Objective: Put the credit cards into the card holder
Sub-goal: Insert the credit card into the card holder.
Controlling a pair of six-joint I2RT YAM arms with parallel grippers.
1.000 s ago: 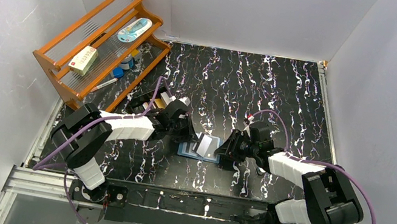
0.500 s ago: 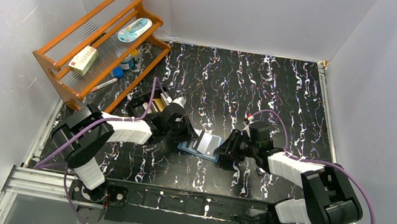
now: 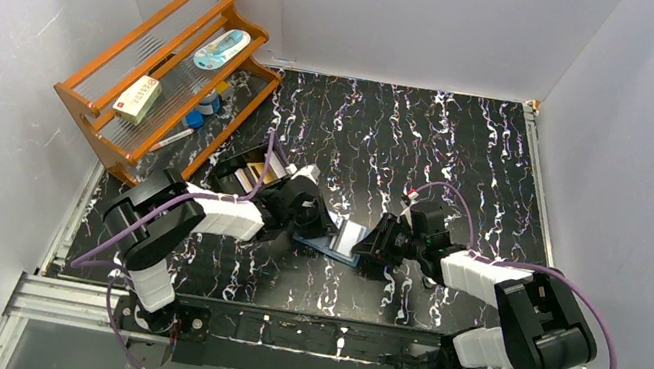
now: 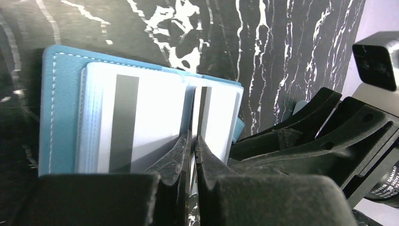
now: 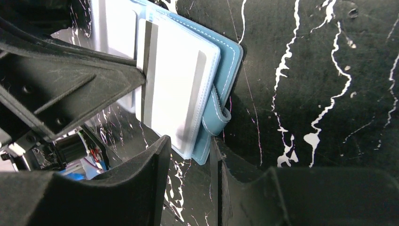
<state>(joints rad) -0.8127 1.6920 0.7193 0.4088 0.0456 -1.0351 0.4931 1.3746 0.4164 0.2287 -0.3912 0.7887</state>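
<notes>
The teal card holder point(image 3: 345, 241) lies open on the black marbled table between both grippers. In the left wrist view its cover point(image 4: 47, 117) carries a white credit card point(image 4: 141, 113) with a grey stripe on the left page. My left gripper point(image 4: 194, 141) is shut on another credit card point(image 4: 205, 106), seen nearly edge-on and standing at the holder's right page. In the top view that gripper's fingertips are over the holder's middle. My right gripper point(image 5: 188, 146) is open, with the holder's corner and snap tab point(image 5: 217, 120) between its fingertips.
A wooden rack point(image 3: 171, 66) stands at the back left with a white-and-red box point(image 3: 138, 98) and small items on it. A black open-topped box point(image 3: 244, 173) sits just behind the left arm. White walls close in the table on three sides.
My left gripper has pushed right toward the holder, and its card has tipped from lying flat over the pages to nearly on edge at the right page. The right gripper has not moved.
</notes>
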